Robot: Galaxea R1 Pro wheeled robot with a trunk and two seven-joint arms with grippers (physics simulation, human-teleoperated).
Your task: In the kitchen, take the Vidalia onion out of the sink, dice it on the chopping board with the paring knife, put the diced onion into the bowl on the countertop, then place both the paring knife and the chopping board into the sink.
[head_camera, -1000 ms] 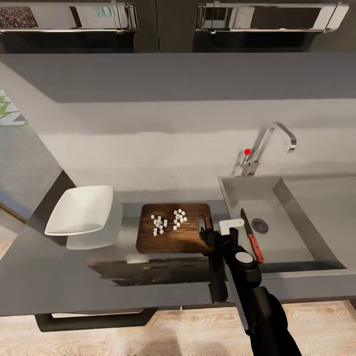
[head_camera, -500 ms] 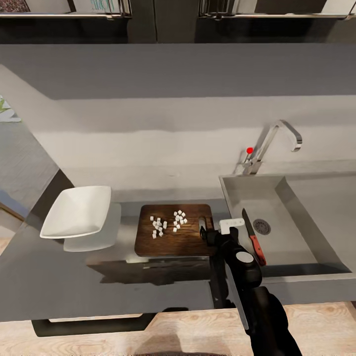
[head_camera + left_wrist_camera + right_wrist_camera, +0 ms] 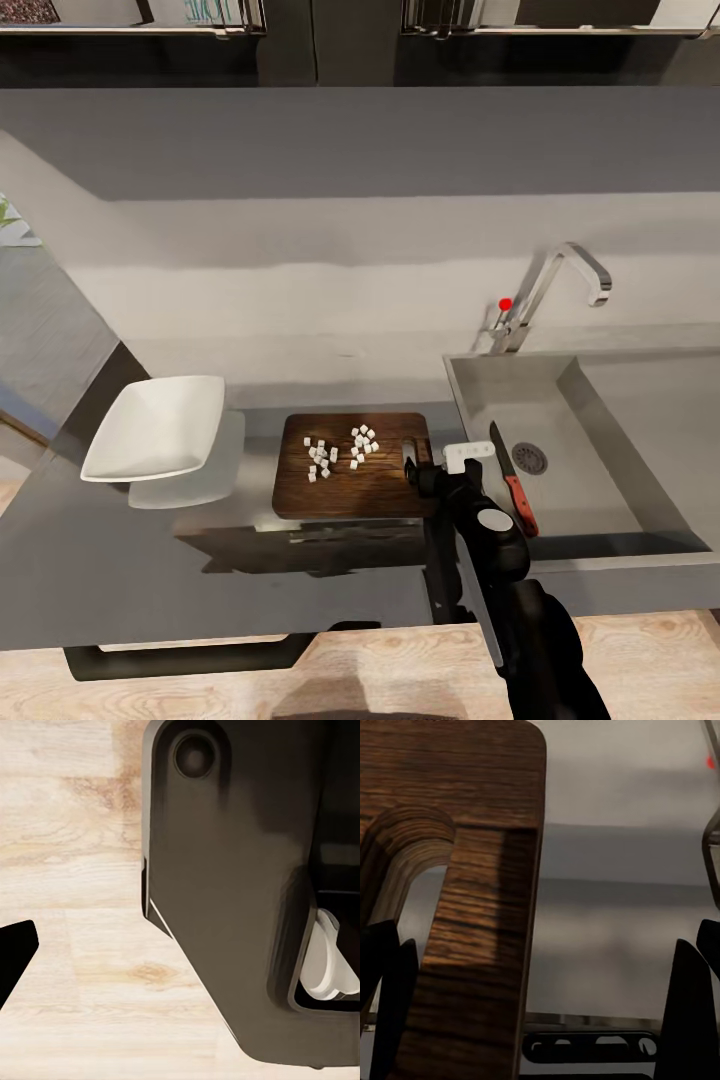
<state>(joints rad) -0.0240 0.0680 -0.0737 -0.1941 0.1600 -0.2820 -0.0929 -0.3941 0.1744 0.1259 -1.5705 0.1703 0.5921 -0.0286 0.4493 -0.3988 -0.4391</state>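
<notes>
Countertop [image 3: 200, 560]: 1 chopping board [image 3: 385, 490], 1 bowl [image 3: 155, 428]

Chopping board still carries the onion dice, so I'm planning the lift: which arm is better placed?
Right: its gripper is at the brown wooden chopping board's slotted end, near the white diced onion.

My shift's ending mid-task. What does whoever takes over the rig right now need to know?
Right hand is open, at the board's slot end. Left hand: state unclear.
Knife lies in the sink by the drain. Dice sit on the board; the bowl is empty on the countertop.
Done: dicing, knife in sink.
Left: dice into bowl, board into sink.
</notes>
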